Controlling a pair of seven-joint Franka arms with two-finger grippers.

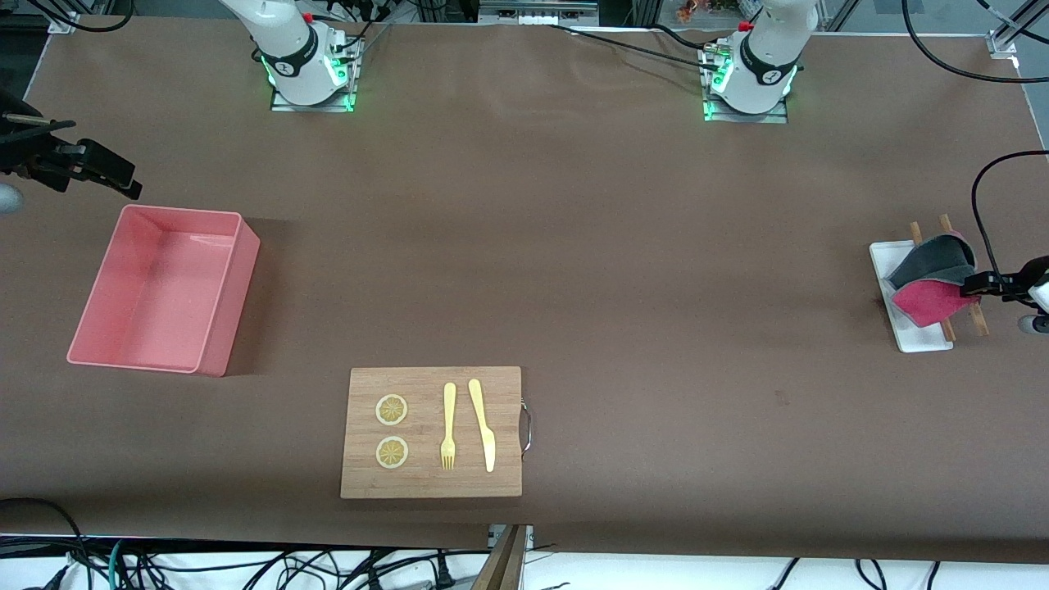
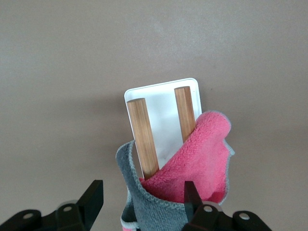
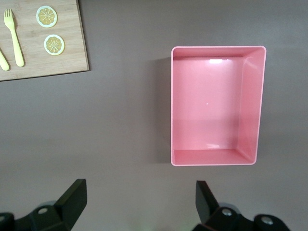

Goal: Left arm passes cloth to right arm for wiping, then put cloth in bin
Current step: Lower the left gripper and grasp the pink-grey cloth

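Observation:
The cloth [image 1: 931, 300], dark grey above and crimson-pink below, lies draped over two wooden sticks [image 1: 978, 321] on a small white tray [image 1: 889, 262] at the left arm's end of the table. My left gripper [image 1: 983, 284] is open at the cloth's edge. In the left wrist view the cloth [image 2: 202, 154] bulges up between the two spread fingers [image 2: 94, 197] of the left gripper [image 2: 142, 199]. My right gripper [image 1: 119, 176] is open and empty, up over the bare table beside the pink bin [image 1: 233, 303]. It shows open in its own wrist view [image 3: 139, 199], and the bin [image 3: 211, 106] is empty.
A wooden cutting board [image 1: 430, 483] with a metal handle lies near the front edge. It carries two lemon slices [image 1: 392, 410], a yellow fork [image 1: 448, 426] and a yellow knife [image 1: 483, 426]. The board also shows in the right wrist view [image 3: 72, 29].

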